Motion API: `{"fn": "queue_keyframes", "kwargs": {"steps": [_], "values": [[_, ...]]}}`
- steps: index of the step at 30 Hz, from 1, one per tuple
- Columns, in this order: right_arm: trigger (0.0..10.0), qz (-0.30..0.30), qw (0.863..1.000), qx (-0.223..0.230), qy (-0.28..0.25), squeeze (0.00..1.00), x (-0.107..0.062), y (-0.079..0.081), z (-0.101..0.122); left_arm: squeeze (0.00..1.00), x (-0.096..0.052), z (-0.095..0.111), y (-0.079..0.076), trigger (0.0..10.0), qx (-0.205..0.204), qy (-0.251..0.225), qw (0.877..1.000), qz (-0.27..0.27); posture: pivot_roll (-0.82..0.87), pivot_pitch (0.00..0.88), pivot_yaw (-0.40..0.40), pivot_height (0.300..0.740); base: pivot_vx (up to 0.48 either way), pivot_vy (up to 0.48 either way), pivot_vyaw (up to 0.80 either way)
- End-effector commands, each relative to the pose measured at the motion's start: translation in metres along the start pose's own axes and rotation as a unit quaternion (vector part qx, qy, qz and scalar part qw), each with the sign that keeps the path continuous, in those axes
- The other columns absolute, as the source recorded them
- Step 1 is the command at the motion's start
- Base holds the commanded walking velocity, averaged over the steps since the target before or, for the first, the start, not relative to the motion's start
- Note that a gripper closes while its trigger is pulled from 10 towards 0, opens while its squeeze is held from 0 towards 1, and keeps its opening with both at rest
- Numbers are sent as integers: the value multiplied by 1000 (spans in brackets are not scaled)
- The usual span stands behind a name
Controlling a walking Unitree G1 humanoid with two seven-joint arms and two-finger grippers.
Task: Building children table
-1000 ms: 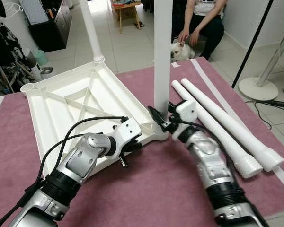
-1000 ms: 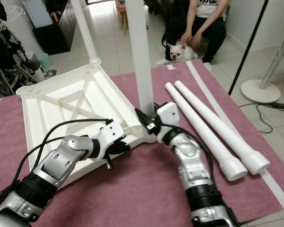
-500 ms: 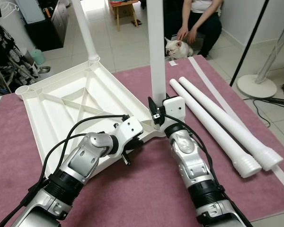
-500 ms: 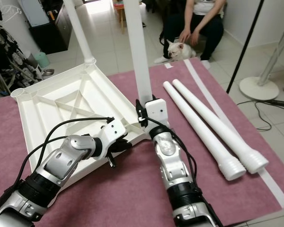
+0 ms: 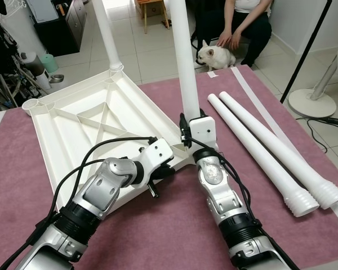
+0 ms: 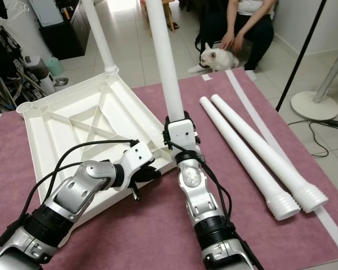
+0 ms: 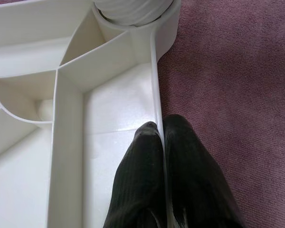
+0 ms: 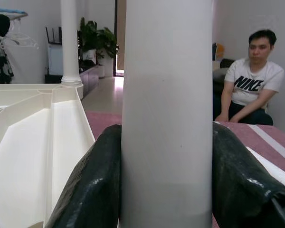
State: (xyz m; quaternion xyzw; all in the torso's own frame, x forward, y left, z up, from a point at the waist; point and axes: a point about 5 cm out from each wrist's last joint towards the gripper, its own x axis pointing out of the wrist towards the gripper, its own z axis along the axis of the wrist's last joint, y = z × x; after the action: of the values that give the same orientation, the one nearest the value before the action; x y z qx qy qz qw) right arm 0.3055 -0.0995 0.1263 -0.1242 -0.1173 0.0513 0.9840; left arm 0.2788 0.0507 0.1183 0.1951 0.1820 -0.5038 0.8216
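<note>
- The right pincer [image 5: 186, 135] is clamped around the upright leg [image 6: 164, 67] low on its shaft, one black finger [image 8: 92, 185] on either side. Held this near the foot, the grip gives most control where the leg enters its corner socket, likely so it can be turned or pressed home.
- The left pincer [image 7: 162, 156] is closed on the tabletop rim [image 7: 156, 90], one finger inside the thin wall and one outside on the cloth. My guess is that this pins the top so it cannot slide or spin while the other arm works the leg.
- The pinched rim runs straight to the corner socket [image 7: 133, 12], where the leg's ribbed foot sits, so both pincers work at the same near corner.
- The white tabletop [image 5: 79, 124] lies underside up, its stiffening ribs exposed, which puts the sockets facing upward to take legs.
- A second leg [image 5: 107, 36] already stands in the far corner; another corner socket [image 5: 31, 104] at the left is open.
- Two loose legs [image 5: 265, 152] lie side by side on the maroon-covered desk [image 5: 174, 236], to the right of the tabletop and apart from it, within the right arm's reach.
- Beyond the desk a seated person [image 5: 242, 22] strokes a small white dog [image 5: 214, 55] on the tiled floor.
</note>
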Motion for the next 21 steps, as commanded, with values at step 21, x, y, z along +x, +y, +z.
{"fn": "queue_keyframes", "kwargs": {"steps": [21], "values": [[10000, 200, 962, -64, 175, 0, -87, -25, -77, 0, -4, 8, 14, 10000, 25, -8, 999, 36, -66, 0, 164, 740, 0, 0, 0]]}}
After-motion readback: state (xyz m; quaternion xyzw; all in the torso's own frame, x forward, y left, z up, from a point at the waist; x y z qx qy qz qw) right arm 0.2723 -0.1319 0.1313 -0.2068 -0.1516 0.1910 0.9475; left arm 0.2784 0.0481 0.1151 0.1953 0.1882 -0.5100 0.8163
